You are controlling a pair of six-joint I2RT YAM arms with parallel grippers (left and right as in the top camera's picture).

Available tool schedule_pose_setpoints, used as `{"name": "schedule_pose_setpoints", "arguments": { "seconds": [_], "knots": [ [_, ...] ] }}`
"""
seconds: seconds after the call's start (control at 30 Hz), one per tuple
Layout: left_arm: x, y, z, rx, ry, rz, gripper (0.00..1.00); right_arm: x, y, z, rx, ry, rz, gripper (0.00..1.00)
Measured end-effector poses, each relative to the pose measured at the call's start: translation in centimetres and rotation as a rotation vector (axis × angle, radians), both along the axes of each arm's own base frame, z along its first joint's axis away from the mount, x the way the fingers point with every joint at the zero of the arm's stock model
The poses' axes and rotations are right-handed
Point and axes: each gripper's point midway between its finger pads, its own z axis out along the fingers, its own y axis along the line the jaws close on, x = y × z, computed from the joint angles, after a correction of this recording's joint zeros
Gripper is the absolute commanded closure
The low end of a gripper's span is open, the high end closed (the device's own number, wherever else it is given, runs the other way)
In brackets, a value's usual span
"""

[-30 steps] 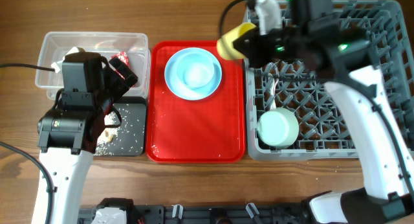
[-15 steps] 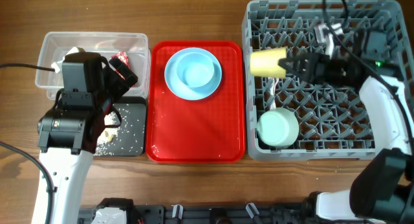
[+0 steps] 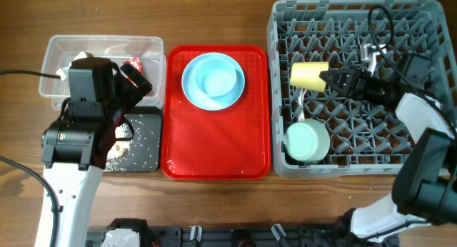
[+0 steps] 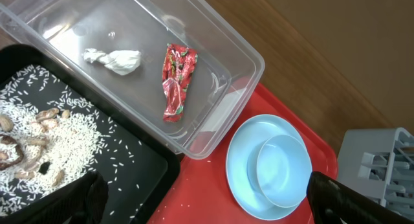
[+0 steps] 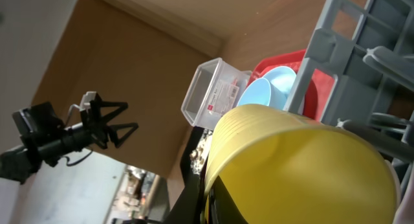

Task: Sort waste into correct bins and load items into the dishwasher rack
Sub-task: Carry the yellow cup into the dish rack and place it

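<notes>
We look down on a brown wood-grain tabletop (image 3: 214, 204). The right fingers (image 3: 339, 81), dark and narrow, are pinched tight on one end of the yellow cup (image 3: 308, 75). It is a smooth, slightly tapered plastic cup, tipped onto its side. It sits over the upright pegs of the dishwasher rack (image 3: 428, 158), a square grey plastic crate with a lattice floor, on the side nearest the red tray (image 3: 214, 150). We cannot tell whether the cup touches the pegs. From the right wrist its glossy curved wall fills the lower right of the view. Near it in the rack lie a thin white plastic utensil (image 3: 303, 103) and, closer to the front edge, the round pale green bowl (image 3: 307, 140).

The left fingers (image 4: 339, 199) stand spread wide and hold nothing, hanging above the bins. Below them the clear tub (image 4: 246, 56), rectangular with rounded corners, contains the crinkled red wrapper (image 4: 176, 81) and the twisted white tissue wad (image 4: 116, 60), apart from each other. Just beside it, the shallow matte black tray (image 4: 145, 169) carries scattered white rice grains (image 4: 52, 130) with brown lumps. On the glossy red tray rests the round light blue plate (image 4: 242, 169), with the pale blue-white bowl (image 4: 284, 169) sitting on it.
</notes>
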Motion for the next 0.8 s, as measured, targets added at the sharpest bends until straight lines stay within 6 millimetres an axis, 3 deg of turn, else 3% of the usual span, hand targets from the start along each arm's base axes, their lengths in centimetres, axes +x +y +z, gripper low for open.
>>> {"name": "schedule_pose_setpoints", "arguments": {
  "seconds": [0.13, 0.8],
  "knots": [
    [0.0, 0.0, 0.0, 0.000, 0.000, 0.000, 0.00, 0.2, 0.0, -1.3, 0.043, 0.031, 0.015, 0.96],
    [0.0, 0.0, 0.0, 0.000, 0.000, 0.000, 0.00, -0.1, 0.1, -2.1, 0.095, 0.105, 0.025, 0.95]
  ]
}}
